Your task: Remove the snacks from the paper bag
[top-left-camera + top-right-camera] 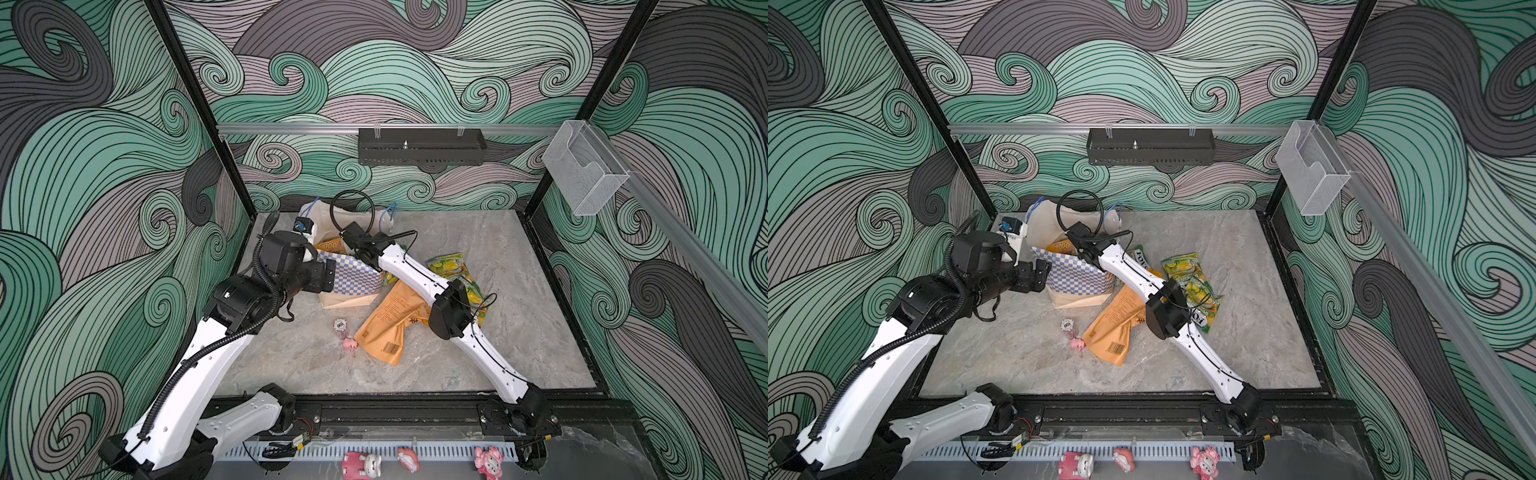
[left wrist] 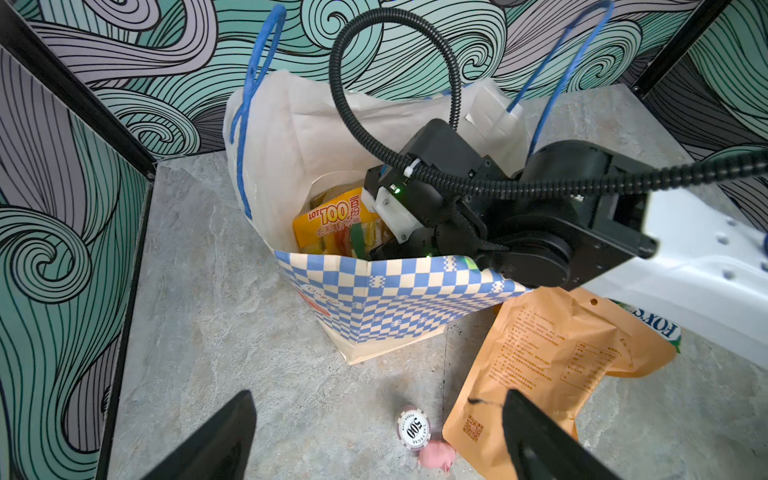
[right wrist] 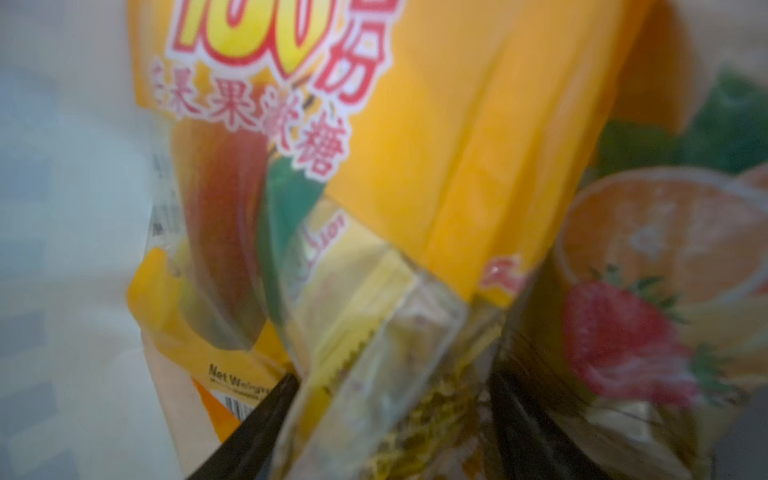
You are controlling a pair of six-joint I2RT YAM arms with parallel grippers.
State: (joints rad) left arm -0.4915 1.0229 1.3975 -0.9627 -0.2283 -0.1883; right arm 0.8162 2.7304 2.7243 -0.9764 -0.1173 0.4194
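Left gripper (image 2: 374,440) hovers near the checkered side of the paper bag (image 1: 353,282), jaws wide apart and empty. The bag stands upright at the back left of the grey worktop (image 1: 519,324), mouth open, blue handles up.

The right arm reaches across and down into the bag's mouth, so the right gripper (image 3: 395,380) is inside it. In the blurred right wrist view, an orange-yellow snack bag (image 3: 457,145) marked "100" fills the frame. What looks like its clear, crinkled lower end sits between the two black fingers (image 3: 257,428). Whether they have clamped it cannot be told. A fruit-printed pouch (image 3: 648,299) lies just beside it.

In front of the bag, on the worktop, a poker chip stack (image 1: 340,325) and a pink pig figurine (image 1: 350,344) lie touching. Right of them lies a tan pouch (image 1: 388,324), partly under the right arm. Farther right lie green-yellow candy bags (image 1: 453,266), all outside the paper bag.
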